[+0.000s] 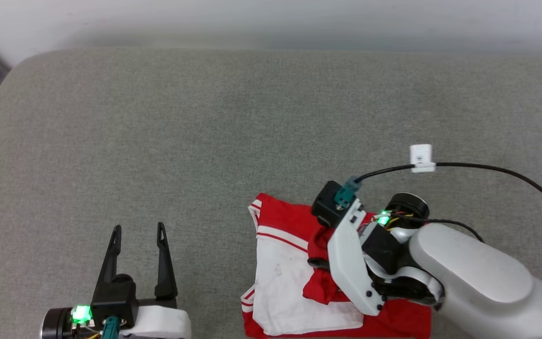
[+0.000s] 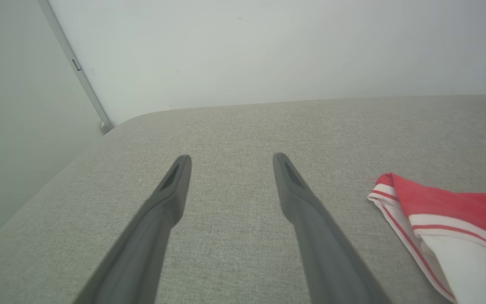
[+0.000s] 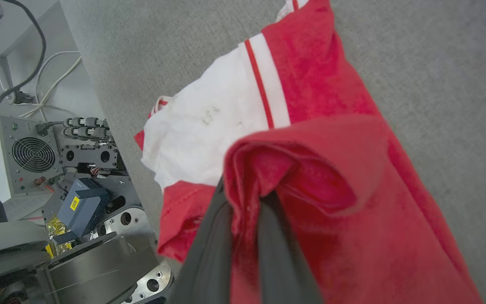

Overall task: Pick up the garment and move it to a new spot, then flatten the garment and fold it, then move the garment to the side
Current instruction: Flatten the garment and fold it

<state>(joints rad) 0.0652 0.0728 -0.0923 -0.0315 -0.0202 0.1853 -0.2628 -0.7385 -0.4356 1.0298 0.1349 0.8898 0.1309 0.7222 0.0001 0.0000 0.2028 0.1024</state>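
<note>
The garment [image 1: 280, 282] [image 2: 458, 207] [image 3: 323, 76] is lying bunched up near the front edge of the grey fabric surface [image 1: 205, 117], right of centre. It's a red body with a white sleeve panel and red-and-white striped trim facing up. The right gripper [image 1: 320, 263] [image 3: 247, 198] is down on it, jaws pinched together on a raised fold of the red cloth; the right wrist view shows this clearly. The left gripper [image 1: 139, 230] [image 2: 231, 158] hangs off to the left, well apart from the garment, with its jaws spread wide and nothing between them - just grey fabric underneath.
</note>
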